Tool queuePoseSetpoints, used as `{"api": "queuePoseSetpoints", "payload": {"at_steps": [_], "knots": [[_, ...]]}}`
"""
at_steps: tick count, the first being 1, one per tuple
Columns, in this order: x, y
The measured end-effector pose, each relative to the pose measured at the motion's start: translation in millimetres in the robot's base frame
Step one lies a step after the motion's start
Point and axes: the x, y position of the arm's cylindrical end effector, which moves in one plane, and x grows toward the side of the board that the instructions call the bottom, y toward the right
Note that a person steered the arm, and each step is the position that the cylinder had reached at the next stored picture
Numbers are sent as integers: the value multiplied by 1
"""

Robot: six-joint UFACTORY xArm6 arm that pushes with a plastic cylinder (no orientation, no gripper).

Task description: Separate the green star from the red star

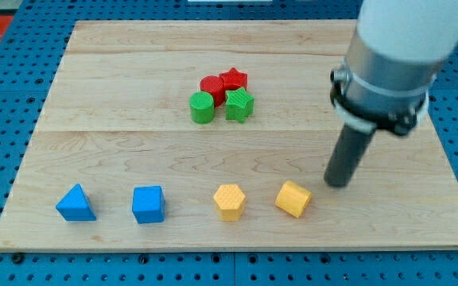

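No readable text, labels, nos. or signs anywhere: blocks, tabletop and arm all unmarked.

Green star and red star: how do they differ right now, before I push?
The green star is green and sits nearer the view's bottom; the red star is red and sits just above it, slightly to the view's left. The green star looks a little larger in view. The two appear to touch. Both are star-shaped and packed in one cluster; my tip is far off to the view's lower right.
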Motion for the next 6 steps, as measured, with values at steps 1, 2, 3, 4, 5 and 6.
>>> {"api": "queuePoseSetpoints", "payload": {"at_steps": [1, 2, 3, 4, 5, 6], "knots": [[-44, 0], [-68, 0], [-80, -47], [-107, -105], [-107, -178], [-108, -175]]}}
